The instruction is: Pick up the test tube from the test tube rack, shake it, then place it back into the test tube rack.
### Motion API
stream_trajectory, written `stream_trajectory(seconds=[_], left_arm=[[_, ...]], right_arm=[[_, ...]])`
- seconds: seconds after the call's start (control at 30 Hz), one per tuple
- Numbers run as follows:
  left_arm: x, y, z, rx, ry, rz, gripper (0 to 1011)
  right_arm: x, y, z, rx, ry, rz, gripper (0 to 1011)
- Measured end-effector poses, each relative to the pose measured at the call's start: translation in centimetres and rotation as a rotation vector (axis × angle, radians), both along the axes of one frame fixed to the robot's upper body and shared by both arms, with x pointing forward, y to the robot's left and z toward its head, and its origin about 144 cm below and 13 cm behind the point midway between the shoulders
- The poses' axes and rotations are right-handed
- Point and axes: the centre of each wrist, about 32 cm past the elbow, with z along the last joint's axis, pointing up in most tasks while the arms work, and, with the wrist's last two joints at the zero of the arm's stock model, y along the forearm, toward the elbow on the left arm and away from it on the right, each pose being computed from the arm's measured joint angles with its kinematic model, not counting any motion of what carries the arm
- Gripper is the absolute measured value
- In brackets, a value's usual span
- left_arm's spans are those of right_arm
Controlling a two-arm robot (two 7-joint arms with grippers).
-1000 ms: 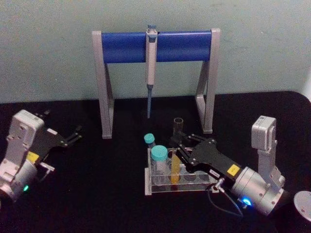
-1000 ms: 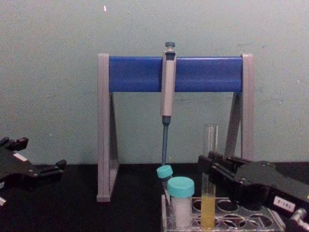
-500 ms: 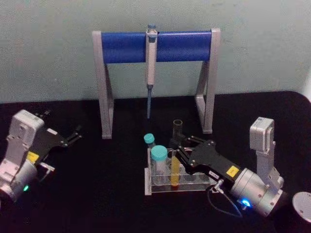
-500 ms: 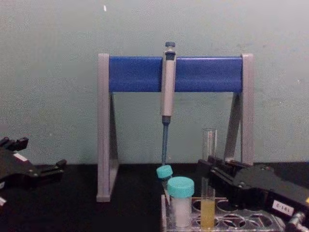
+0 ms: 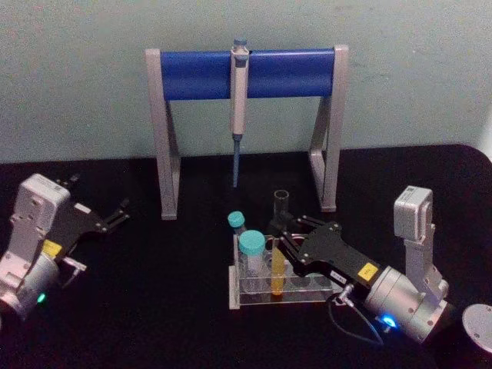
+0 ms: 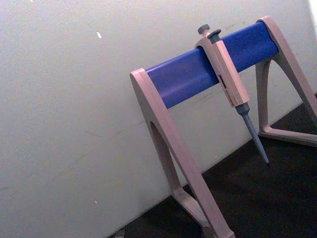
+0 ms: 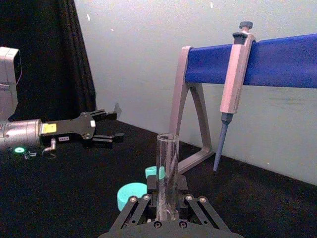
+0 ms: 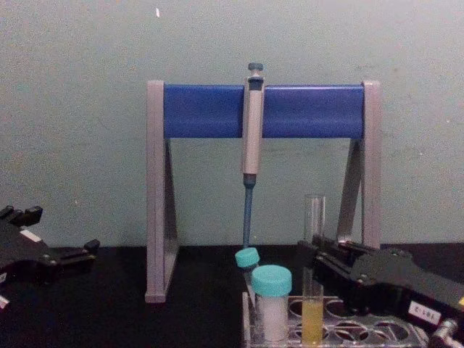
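Black table [image 5: 184, 307] against a pale green wall [image 5: 77, 77], right gripper [image 5: 278, 237] clamped on the tube [image 5: 278, 246] standing upright in the rack [image 5: 254, 296] beside two teal-capped vials [image 5: 250, 250], left gripper [image 5: 119, 212] open, parked at table's left

Clear glossy glass test tube [image 5: 278, 231], transparent plastic test tube rack [image 5: 296, 288], matt black surface [image 5: 169, 307] underneath.
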Motion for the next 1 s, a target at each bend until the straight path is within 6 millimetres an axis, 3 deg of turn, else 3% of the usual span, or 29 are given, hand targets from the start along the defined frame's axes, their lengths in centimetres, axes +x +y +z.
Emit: stream_trajectory(seconds=[0.17,0.27,0.53,0.6,1.0], left_arm=[[0.0,0.0,0.0,0.0,0.0,0.0,1001],[0.0,0.0,0.0,0.0,0.0,0.0,1001],[0.0,0.0,0.0,0.0,0.0,0.0,1001],[0.0,0.0,0.0,0.0,0.0,0.0,1001],[0.0,0.0,0.0,0.0,0.0,0.0,1001]], right_arm=[[0.0,0.0,0.0,0.001,0.0,0.0,229],[0.0,-0.01,0.01,0.002,0.0,0.001,290],[0.0,-0.01,0.02,0.003,0.0,0.001,524],[0.0,-0.01,0.02,0.003,0.0,0.002,645],[0.0,-0.01,0.02,0.004,0.0,0.001,963]])
